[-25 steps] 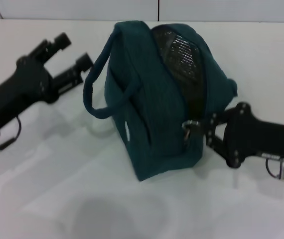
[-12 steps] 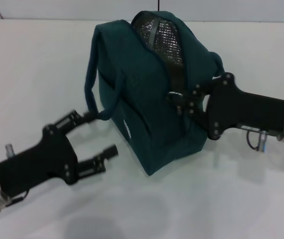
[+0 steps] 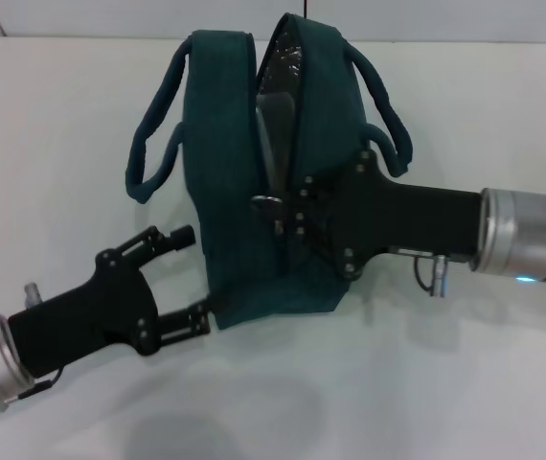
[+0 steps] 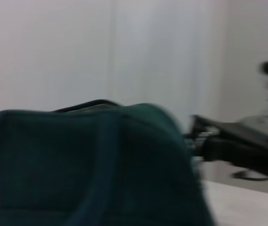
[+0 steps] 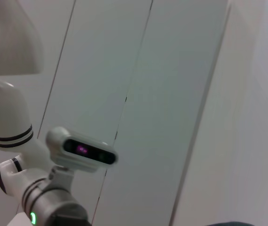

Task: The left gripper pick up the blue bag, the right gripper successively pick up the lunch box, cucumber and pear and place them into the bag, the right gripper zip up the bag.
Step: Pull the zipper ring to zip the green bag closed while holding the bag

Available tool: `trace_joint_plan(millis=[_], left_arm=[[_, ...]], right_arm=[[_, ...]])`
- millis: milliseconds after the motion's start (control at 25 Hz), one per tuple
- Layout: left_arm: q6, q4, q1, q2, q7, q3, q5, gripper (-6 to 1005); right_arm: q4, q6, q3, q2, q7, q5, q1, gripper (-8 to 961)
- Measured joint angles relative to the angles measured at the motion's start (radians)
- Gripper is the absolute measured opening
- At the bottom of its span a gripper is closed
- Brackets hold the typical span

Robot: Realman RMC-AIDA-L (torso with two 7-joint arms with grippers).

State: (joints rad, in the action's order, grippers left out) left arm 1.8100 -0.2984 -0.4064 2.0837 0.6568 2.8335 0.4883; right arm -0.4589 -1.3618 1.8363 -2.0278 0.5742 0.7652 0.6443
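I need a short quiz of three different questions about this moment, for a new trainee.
1. True or false: the bag is fully zipped shut.
2. Which pincer is at the zipper pull? A) left B) right
3. Fill in: the left pincer has its fingers ____, near the bag's lower corner.

Key: 1. false, the top gapes open. 2. B, the right pincer reaches the zipper line. 3. open.
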Motion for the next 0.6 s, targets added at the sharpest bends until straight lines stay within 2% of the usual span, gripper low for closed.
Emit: trace_joint_plan(millis=[160,600], left_arm=[[-0.072,0.024,-0.006,-0.004,0.028,0.0,0.045,877],[-0.086,0.028,-0.026,-0.003,0.021,0.007,0.048,876]], right_arm=[[-0.031,0.037,0.09,0.0,-0.021,-0.095,-0.006,7],[-0.047,0.033,0.1,0.0,-0.03,-0.117,-0.038,7]])
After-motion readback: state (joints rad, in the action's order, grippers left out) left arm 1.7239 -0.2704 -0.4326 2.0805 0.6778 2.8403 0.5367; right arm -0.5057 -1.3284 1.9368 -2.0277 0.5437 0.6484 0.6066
